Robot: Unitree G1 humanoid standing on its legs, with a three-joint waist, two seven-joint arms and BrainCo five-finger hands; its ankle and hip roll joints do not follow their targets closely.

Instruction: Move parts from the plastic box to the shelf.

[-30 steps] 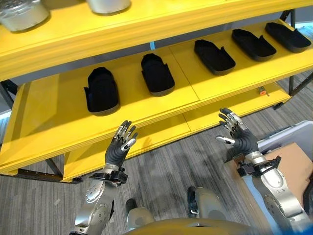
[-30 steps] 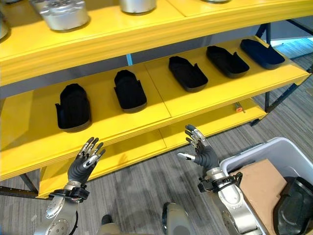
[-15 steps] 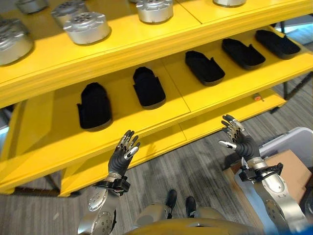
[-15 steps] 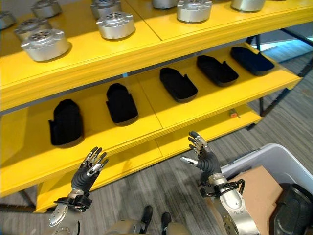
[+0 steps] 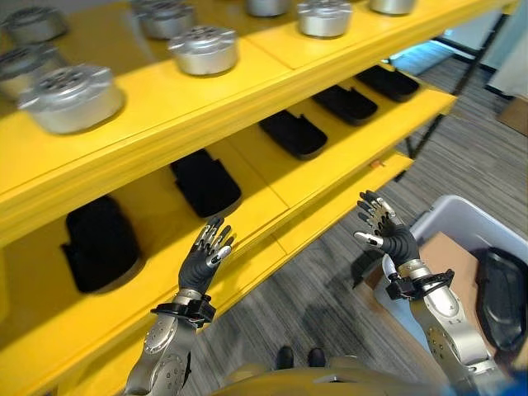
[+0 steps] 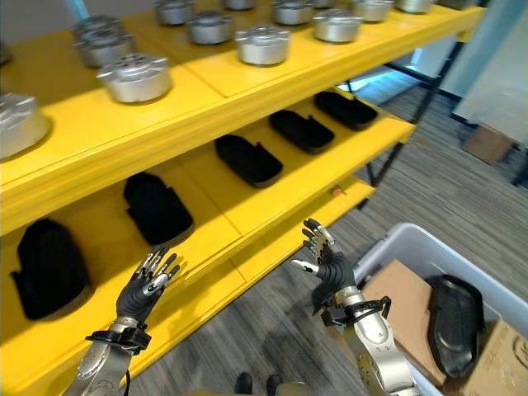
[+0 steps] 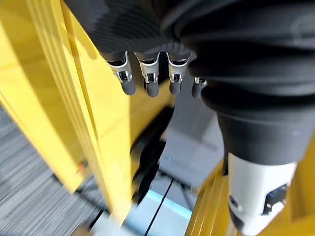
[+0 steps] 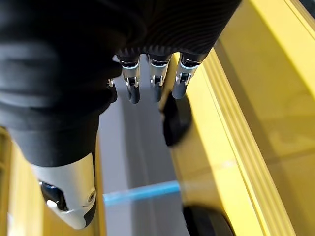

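Observation:
The yellow shelf (image 6: 272, 196) carries several black moulded parts, such as one (image 6: 247, 160) at the middle and one (image 6: 157, 208) further left. In the grey plastic box (image 6: 394, 241) at the lower right, another black part (image 6: 452, 315) lies beside a brown cardboard sheet (image 6: 406, 304). My left hand (image 5: 205, 256) is raised before the shelf's front edge, open and holding nothing. My right hand (image 5: 388, 236) hovers between the shelf and the box, also open and holding nothing. Straight fingers (image 7: 147, 74) reach toward the shelf in the left wrist view, and straight fingers (image 8: 155, 73) likewise in the right wrist view.
Silver round parts (image 6: 136, 76) stand in rows on the upper shelf board, another (image 6: 264, 43) further right. A lower yellow board (image 5: 330, 216) sits near the grey striped floor (image 6: 272, 330). Dark shelf legs (image 6: 388, 157) stand at the right end.
The whole picture has shifted, so the camera has moved: more of the plastic box and the upper board shows. Both hands stay raised and open.

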